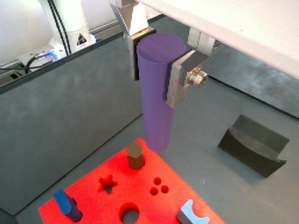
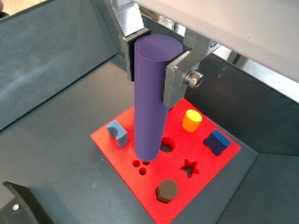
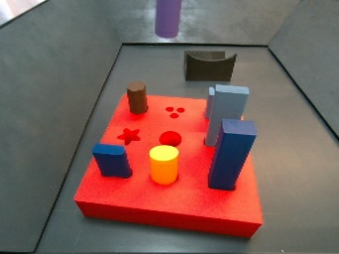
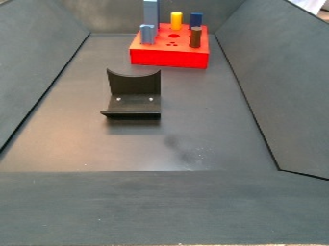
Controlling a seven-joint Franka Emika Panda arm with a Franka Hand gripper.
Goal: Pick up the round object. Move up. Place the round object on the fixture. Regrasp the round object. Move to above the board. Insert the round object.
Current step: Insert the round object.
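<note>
The round object is a long purple cylinder, seen in both wrist views [image 1: 156,105] [image 2: 149,114]. My gripper [image 1: 158,61] [image 2: 156,63] is shut on its upper end and holds it upright, high above the red board [image 1: 176,175] [image 2: 193,184]. In a side view only the cylinder's lower end [image 3: 169,18] shows, above the far end of the board [image 3: 146,193]; the gripper itself is out of frame there. The board has a round hole [image 3: 169,139] near its middle. The other side view shows the board [image 4: 167,58] but neither gripper nor cylinder.
The fixture [image 3: 208,65] [image 4: 131,93] [image 1: 254,144] stands on the grey floor beside the board. Several pieces stand in the board: a brown peg [image 3: 137,96], a yellow cylinder [image 3: 163,164], blue blocks [image 3: 233,154]. Sloped grey walls enclose the floor.
</note>
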